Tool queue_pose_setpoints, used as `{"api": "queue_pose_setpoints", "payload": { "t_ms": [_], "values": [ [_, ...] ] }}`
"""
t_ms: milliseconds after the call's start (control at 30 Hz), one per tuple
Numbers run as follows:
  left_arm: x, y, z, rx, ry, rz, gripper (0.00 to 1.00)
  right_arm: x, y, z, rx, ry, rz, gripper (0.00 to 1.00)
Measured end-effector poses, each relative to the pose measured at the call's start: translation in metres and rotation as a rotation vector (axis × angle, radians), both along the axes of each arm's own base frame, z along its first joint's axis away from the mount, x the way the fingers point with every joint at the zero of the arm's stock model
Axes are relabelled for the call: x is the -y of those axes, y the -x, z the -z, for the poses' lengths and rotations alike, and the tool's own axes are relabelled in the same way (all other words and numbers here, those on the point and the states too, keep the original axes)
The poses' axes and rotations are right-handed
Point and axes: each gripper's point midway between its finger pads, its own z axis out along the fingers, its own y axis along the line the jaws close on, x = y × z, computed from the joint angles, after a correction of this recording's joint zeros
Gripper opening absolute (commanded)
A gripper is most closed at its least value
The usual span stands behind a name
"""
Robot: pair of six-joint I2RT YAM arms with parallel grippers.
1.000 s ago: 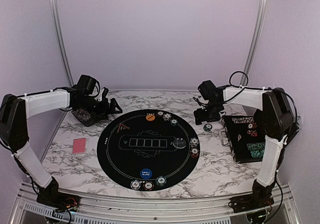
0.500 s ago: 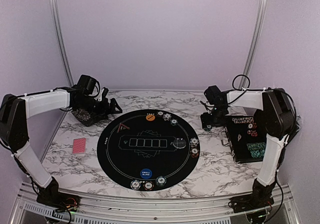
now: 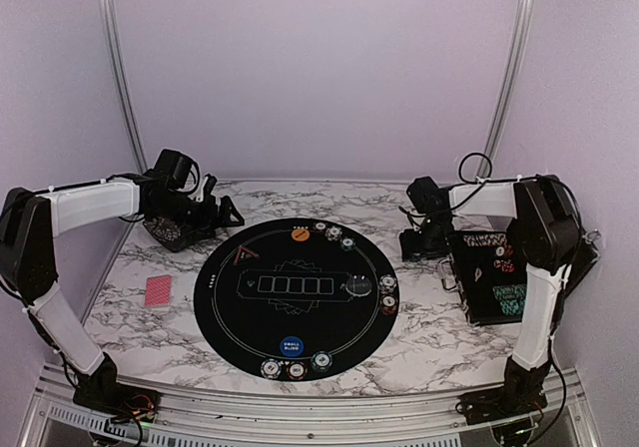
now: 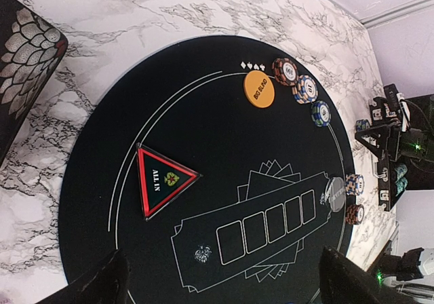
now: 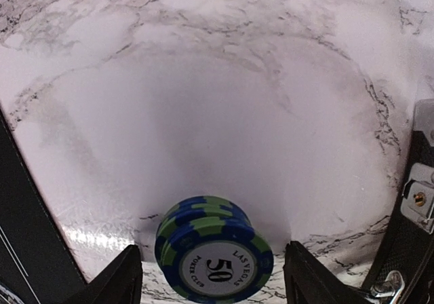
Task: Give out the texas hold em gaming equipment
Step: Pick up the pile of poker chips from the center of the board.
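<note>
— How far along is the poker layout?

— Past halfway, I'd judge. On the mat (image 3: 245, 312) the orange button (image 4: 260, 88) sits at the far edge, with the far-edge chips (image 4: 304, 89), three in a row, just beside it. The blue button (image 3: 292, 346) lies by the near edge, and the near-edge chips (image 3: 297, 370), also three, run along the rim there. The triangle marker (image 4: 161, 178) lies on the mat's left part.

— And the mat's right side?

— Only two right-edge chips (image 3: 387, 282) there, next to the grey button (image 3: 357, 286). A third looks due. The blue-and-green chip (image 5: 203, 219), marked 50, rests on the counter (image 5: 203, 80) between the mat's right rim and the chip case (image 5: 426, 148).

— Is it gripped?

— No. The right pincer (image 5: 212, 248) straddles it, fingers spread with a gap on each side. The left pincer (image 3: 230, 215) is spread wide and holds nothing, beyond the mat's far-left rim.

— What's left?

— Likely that chip, perhaps chips for the mat's left side, and the cards. The red deck (image 3: 159, 291) lies on the counter left of the mat, and the five card boxes printed on the mat are bare.
</note>
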Motion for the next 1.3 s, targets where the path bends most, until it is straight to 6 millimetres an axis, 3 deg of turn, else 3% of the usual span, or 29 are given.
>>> {"api": "queue_pose_setpoints", "payload": {
  "t_ms": [300, 933, 1300],
  "values": [
    [-0.0001, 0.0000, 0.0000, 0.000, 0.000, 0.000, 0.99, -0.0012, -0.0095, 0.0005, 0.008, -0.014, 0.006, 0.55],
    [0.0001, 0.0000, 0.0000, 0.000, 0.000, 0.000, 0.99, -0.0021, -0.0095, 0.0006, 0.006, -0.021, 0.005, 0.23],
    [0.0001, 0.0000, 0.0000, 0.000, 0.000, 0.000, 0.99, -0.0027, -0.0086, -0.0017, -0.002, -0.023, 0.004, 0.19]
  ]
}}
